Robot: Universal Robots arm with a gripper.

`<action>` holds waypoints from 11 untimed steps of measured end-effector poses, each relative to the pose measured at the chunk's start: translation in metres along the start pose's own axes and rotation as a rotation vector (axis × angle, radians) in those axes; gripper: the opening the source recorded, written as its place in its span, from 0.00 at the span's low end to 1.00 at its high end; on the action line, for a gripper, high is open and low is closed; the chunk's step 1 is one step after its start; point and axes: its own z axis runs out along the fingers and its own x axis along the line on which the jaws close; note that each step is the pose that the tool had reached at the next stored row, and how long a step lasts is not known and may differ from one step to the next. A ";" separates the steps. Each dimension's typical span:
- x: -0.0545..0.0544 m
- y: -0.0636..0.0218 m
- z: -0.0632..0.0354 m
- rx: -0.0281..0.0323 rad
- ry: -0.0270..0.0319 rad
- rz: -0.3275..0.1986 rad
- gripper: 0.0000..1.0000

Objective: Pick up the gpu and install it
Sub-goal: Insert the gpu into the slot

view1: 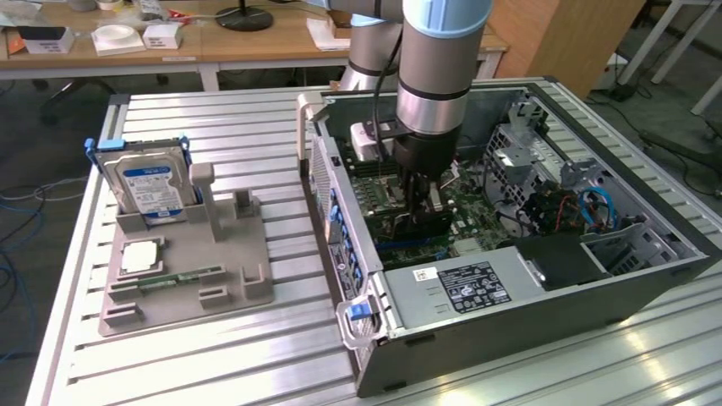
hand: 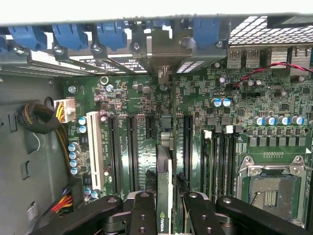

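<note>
We are in a robotics lab or electronics workshop. The pincer (view1: 427, 223) reaches into an opened computer case (view1: 530, 296), just above its bare motherboard (hand: 137, 93). The case lies on a ribbed aluminium workbench (view1: 226, 127). To the exterior view's left of the pincer, outside the case, a grey fixture (view1: 192, 271) holds a hard drive (view1: 147, 182) and loose parts. Well behind the pincer stand wooden desks (view1: 259, 46) with small boxes, and cables (view1: 17, 199) trail on the floor.

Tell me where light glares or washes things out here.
Exterior view: glare streaks the ribbed silver metal table at the exterior view's right. Wrist view: the grey computer case's rim is washed out white; the green motherboard is evenly lit.
</note>
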 end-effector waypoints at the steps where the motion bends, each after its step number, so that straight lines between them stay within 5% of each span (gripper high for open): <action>1: 0.000 0.0000 0.0001 0.0000 -0.0001 0.000 0.26; 11: 0.000 -0.0004 -0.0049 0.0003 -0.0008 0.000 0.26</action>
